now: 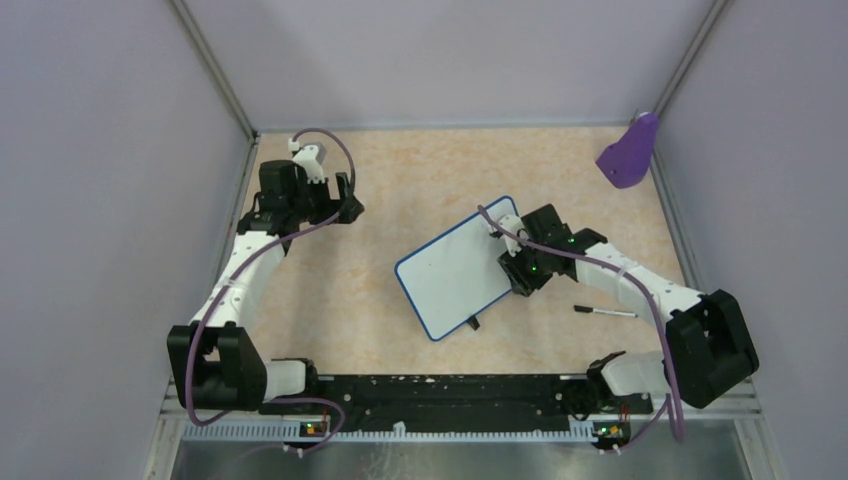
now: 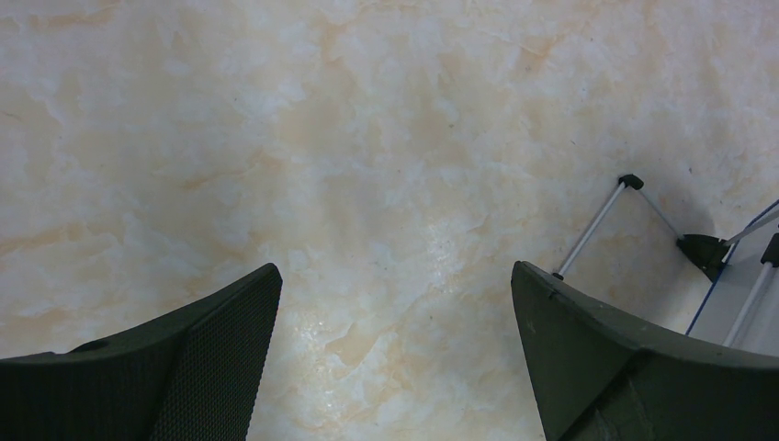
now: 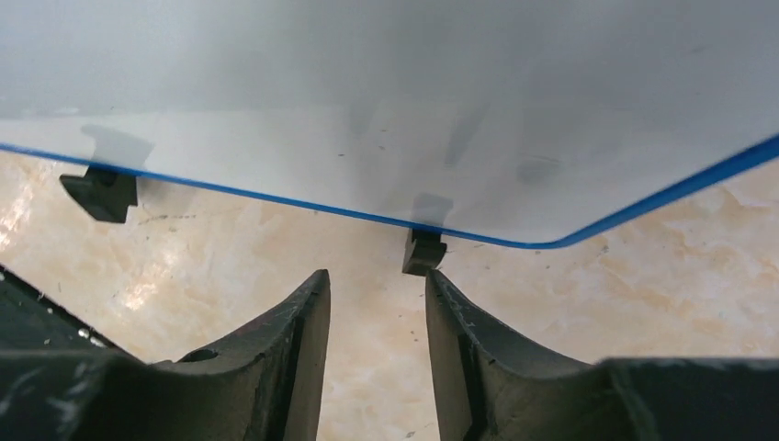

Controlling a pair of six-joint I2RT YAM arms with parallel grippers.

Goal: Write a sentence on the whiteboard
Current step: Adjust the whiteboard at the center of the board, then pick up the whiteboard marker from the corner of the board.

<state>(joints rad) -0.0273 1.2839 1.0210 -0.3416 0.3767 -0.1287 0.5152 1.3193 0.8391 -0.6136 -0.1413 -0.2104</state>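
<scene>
The whiteboard (image 1: 456, 267) lies tilted in the middle of the table, white with a thin blue rim. The sentence is out of view; the face that shows is plain white. My right gripper (image 1: 510, 262) sits at the board's right edge. In the right wrist view its jaws (image 3: 377, 285) stand apart with only table between them, just short of the whiteboard (image 3: 367, 110). One black foot (image 3: 423, 251) is right at the right fingertip, another foot (image 3: 99, 195) farther left. My left gripper (image 1: 350, 205) hovers wide open at the back left, holding nothing (image 2: 395, 276).
A black marker (image 1: 605, 313) lies on the table near the right arm. A purple scoop (image 1: 630, 152) stands at the back right corner. Thin metal rods (image 2: 592, 230) with black ends form the whiteboard's stand. Grey walls enclose three sides.
</scene>
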